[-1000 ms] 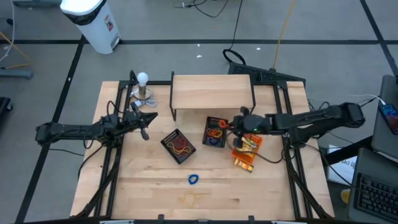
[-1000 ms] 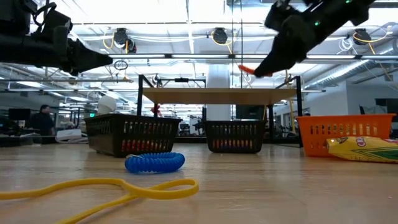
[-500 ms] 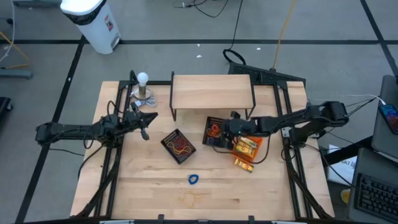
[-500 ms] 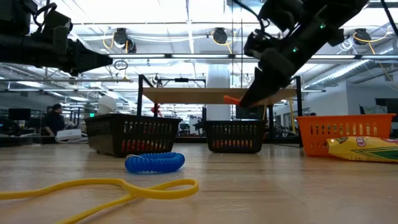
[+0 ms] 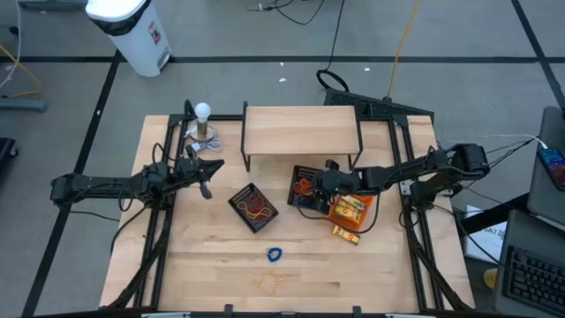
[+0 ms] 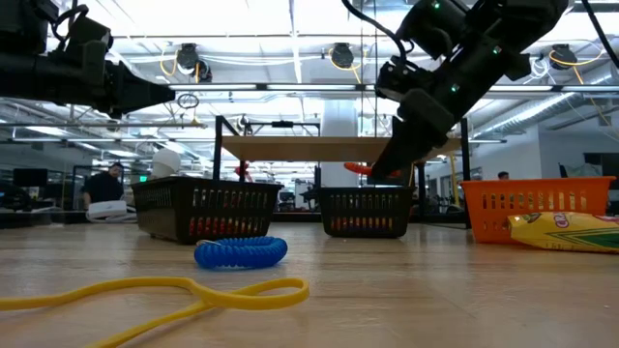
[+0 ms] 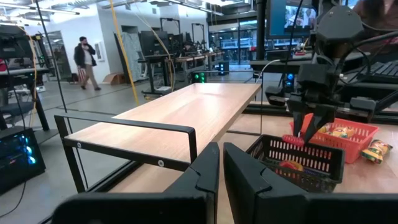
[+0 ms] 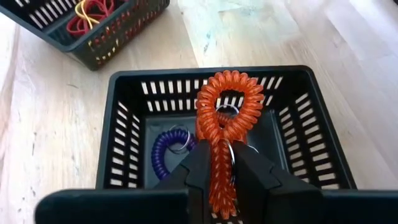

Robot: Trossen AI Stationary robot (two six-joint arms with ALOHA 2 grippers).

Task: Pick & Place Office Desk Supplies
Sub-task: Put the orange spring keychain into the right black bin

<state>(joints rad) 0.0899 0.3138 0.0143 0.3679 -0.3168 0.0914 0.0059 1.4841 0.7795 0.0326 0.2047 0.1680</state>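
Note:
My right gripper (image 8: 219,169) is shut on an orange coil band (image 8: 222,106) just above a black mesh basket (image 5: 305,188), which holds a blue coil (image 8: 163,152). In the low view the orange coil (image 6: 358,167) hangs at the basket's rim height below my right gripper (image 6: 385,166). A second black basket (image 5: 254,208) holds red and yellow rubber bands. A blue coil (image 5: 274,254) and a yellow loop (image 6: 193,290) lie on the table near its front. My left gripper (image 7: 218,167) is shut with nothing in it and waits level at the table's left (image 5: 205,179). My right gripper pinches the orange coil band between its two fingers, on the doubled strand (image 8: 219,155) at one end. The fingers slant down from the table's right. The band's round loop (image 8: 229,93) sticks out past the fingertips, clear of the basket.
An orange tray (image 5: 351,208) with yellow packets stands right of the basket, and one yellow packet (image 5: 346,232) lies in front of it. A wooden riser shelf (image 5: 300,131) stands at the back, with a white ball on a stand (image 5: 203,113) to its left.
My right gripper has come down and toward the table's left with the orange coil, from high above the black basket's right side to just above the basket. It has tipped a little more downward and stays shut on the coil.

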